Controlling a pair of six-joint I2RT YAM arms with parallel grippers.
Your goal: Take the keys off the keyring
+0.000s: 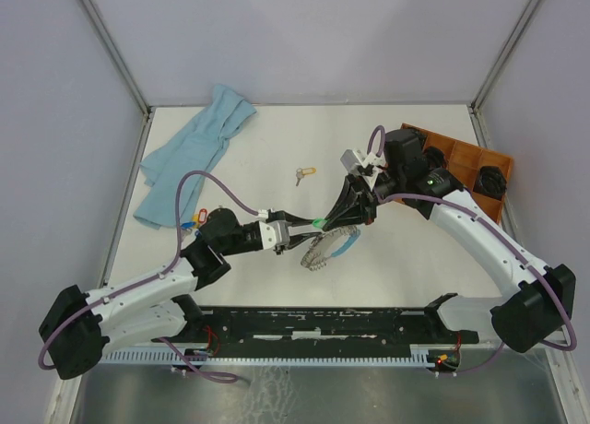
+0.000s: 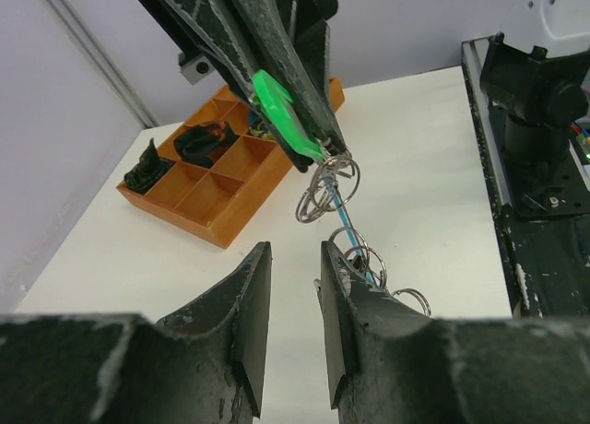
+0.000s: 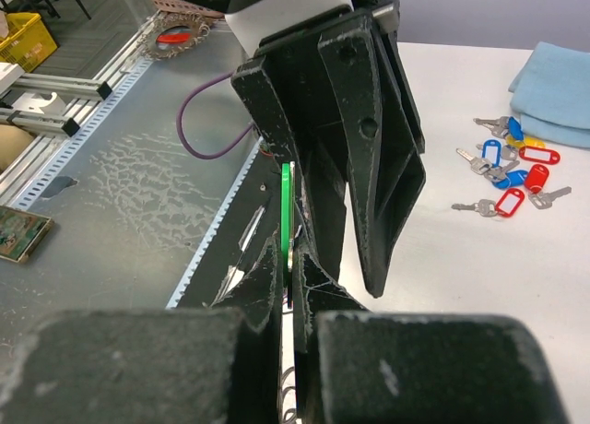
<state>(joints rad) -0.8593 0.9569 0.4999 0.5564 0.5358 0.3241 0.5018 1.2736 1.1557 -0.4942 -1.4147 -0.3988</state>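
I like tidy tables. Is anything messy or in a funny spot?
Yes: a blue cloth lies crumpled at the far left, and one yellow-tagged key lies alone mid-table, away from the other loose keys.

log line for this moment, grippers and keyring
right gripper: shut on green-tagged key | keyring: attached below it | left gripper: open, beside keyring | loose keys: on table
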